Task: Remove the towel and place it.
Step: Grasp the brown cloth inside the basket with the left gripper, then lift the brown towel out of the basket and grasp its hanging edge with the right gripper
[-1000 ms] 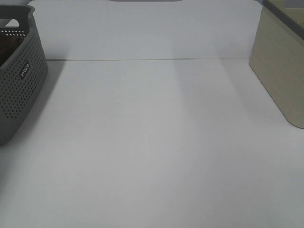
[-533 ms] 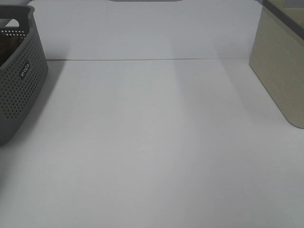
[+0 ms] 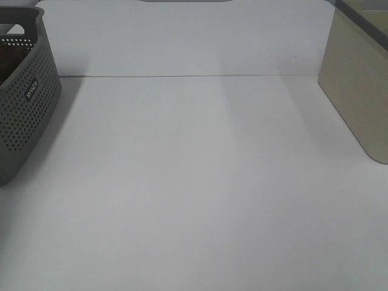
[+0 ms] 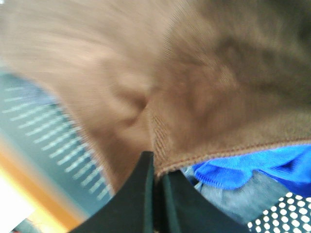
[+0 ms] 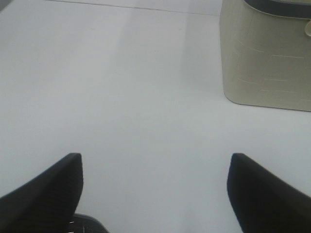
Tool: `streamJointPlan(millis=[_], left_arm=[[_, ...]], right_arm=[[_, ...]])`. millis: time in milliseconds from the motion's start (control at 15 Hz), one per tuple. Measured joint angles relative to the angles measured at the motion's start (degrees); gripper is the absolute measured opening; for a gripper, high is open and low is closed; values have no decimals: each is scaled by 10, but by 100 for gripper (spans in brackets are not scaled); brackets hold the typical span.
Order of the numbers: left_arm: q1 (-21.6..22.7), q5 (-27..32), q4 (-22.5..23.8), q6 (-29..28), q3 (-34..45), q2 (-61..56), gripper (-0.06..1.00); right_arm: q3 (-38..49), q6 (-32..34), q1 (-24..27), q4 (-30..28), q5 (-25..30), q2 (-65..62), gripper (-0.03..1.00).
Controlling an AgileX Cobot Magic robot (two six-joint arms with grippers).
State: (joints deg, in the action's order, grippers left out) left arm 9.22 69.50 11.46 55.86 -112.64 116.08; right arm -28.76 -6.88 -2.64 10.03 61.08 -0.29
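In the left wrist view the towel (image 4: 204, 82), a brown plush cloth with a stitched hem, fills most of the picture. My left gripper (image 4: 155, 167) is shut on its hem, with the two dark fingers pressed together. The towel hangs over the grey perforated basket (image 4: 286, 213), which also stands at the left edge of the high view (image 3: 27, 103). My right gripper (image 5: 155, 194) is open and empty above the white table (image 5: 146, 97). Neither gripper shows in the high view.
A blue cloth (image 4: 252, 170) and a grey cloth (image 4: 238, 199) lie under the towel in the basket. A beige bin (image 3: 357, 85) stands at the right back of the table and shows in the right wrist view (image 5: 265, 53). A white wall (image 3: 182, 36) backs the table.
In the high view the brownish patch inside the basket's opening has turned darker. The basket and the bin have not moved.
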Motion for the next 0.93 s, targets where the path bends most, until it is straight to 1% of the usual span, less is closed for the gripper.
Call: streamJointPlan(millis=[400,533,733,933], left_arm=[[-41,1,-64,-33,0,-174,0],[-52,2,-73,-50,0,-204,0],[-88,2,-84,-63,0,-248,0],[-116,2,-103,-79,0,-261,0]], right_arm=[[0,0,0,0,0,0,79],[0,0,0,0,0,0,79],[0,0,0,0,0,0,79],[0,0,0,0,0,0,79]])
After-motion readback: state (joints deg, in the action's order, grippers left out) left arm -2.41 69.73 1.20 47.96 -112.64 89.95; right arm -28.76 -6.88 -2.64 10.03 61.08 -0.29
